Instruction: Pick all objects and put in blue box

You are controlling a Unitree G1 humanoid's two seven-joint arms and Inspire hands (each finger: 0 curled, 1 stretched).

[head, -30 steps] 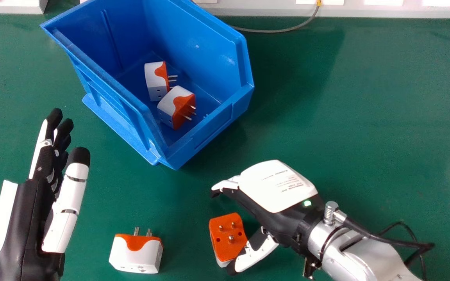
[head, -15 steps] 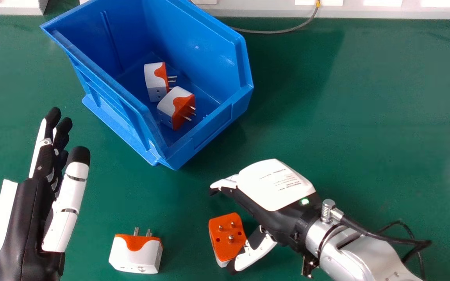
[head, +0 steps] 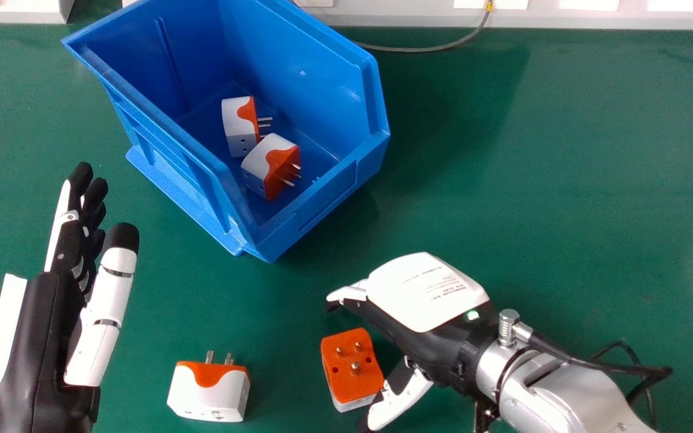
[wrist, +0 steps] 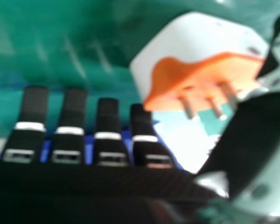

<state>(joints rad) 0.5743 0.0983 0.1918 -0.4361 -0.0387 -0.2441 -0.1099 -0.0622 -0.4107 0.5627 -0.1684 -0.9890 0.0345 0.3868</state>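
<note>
Toward the near edge of the worktop point(head: 533, 180), right of its middle as the head view shows it, the right plug point(head: 352, 367) lies with its pins up and has kept its place over the last frames. The change is at the right hand point(head: 425, 294): its thumb point(head: 391, 406) has swung away from the plug and toward the near edge, baring a corner of the plug that it covered a moment ago, while the back of the hand has shifted only slightly. The hand is partly open, fingers bent down and thumb spread, with nothing in its hold; whether the thumb still touches the plug cannot be told. Finding: no grasp is made, and the wider gap appears to be preparation for one. The hand should next settle around the plug's sides and close; the raised pins could catch a finger, and an off-centre pinch could turn the plug. The left plug point(head: 208, 391) lies on the near left part of the worktop, pins toward the far edge, between the right plug and the idle left hand point(head: 52, 313), which is open and empty. The box point(head: 316, 222), by the far edge, holds one plug point(head: 239, 126) and a second plug point(head: 271, 165); judged halfway, two remaining
</note>
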